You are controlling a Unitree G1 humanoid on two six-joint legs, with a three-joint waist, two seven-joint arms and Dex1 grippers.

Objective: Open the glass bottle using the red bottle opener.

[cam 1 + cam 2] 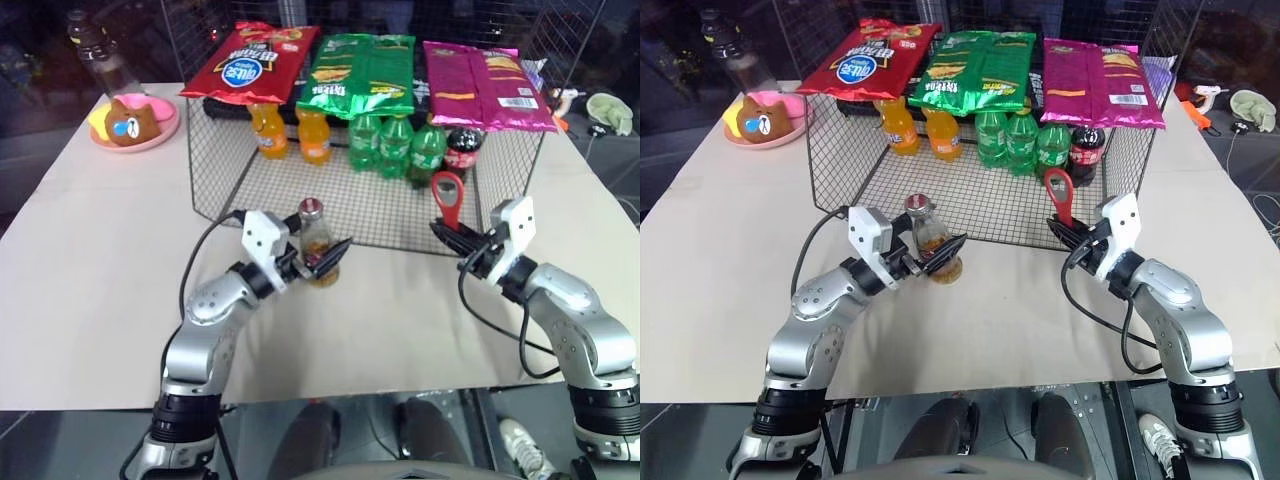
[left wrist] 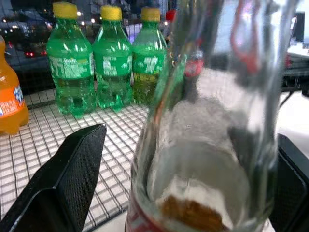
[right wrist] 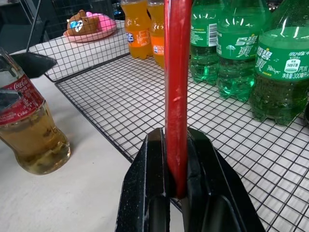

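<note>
1. Glass bottle (image 1: 316, 240) stands upright on the beige table (image 1: 90, 290), just in front of the wire rack's (image 1: 370, 200) front edge, silver cap on, amber drink in its lower part, red-and-white label around its middle.
2. Left gripper (image 1: 322, 262) sits around the bottle's body with one black finger on each side. In the left wrist view the fingers (image 2: 72, 174) stand spread, with a visible gap between the near finger and the glass, so the grasp reads as released rather than clamped.
3. Right gripper (image 1: 452, 236) is clenched on the red bottle opener (image 1: 448, 197), pinching the lower end of its handle. The opener rises upright from the fingertips, ring-shaped head at the top.
4. Opener and bottle are well apart, the opener on the robot's right side and the bottle left of centre.
5. On the rack's mesh floor behind them stand two orange soda bottles (image 1: 290, 130), three green soda bottles (image 1: 396, 148) and a dark cola bottle (image 1: 462, 150).
6. Three snack bags lie on the rack's top: red (image 1: 250, 60), green (image 1: 362, 72) and magenta (image 1: 485, 82).
7. A pink plate (image 1: 160, 133) holding a brown bear toy (image 1: 130, 120) sits at the table's far left corner.
</note>
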